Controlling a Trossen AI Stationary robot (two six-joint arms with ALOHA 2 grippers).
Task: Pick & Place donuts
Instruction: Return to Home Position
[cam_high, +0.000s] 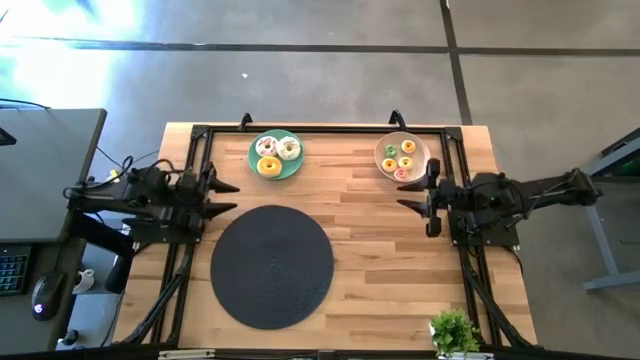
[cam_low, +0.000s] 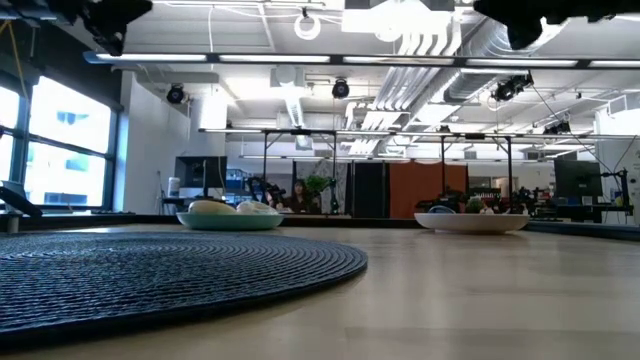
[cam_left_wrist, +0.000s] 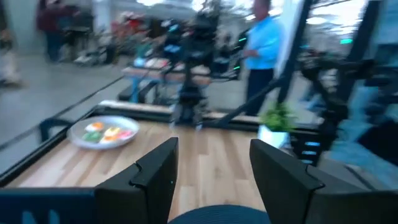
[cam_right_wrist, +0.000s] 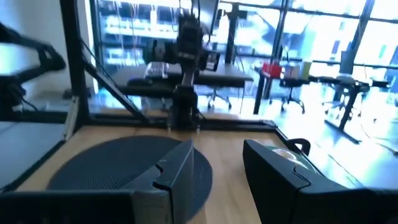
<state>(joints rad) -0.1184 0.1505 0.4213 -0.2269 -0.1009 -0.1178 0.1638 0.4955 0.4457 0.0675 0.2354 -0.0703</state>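
1. Only the high view shows the donuts clearly. Three big donuts (cam_high: 269, 166) lie on the green plate (cam_high: 297, 166), upper centre, and the small donuts (cam_high: 390, 165) on the beige plate (cam_high: 383, 150), upper right.
2. The low view shows plate rims and donut tops behind the black mat (cam_low: 170, 265).
3. The left gripper (cam_high: 228, 197), at middle left, has its fingers about half open and holds nothing.
4. The right gripper (cam_high: 420, 200), at middle right, is only partly open and empty.
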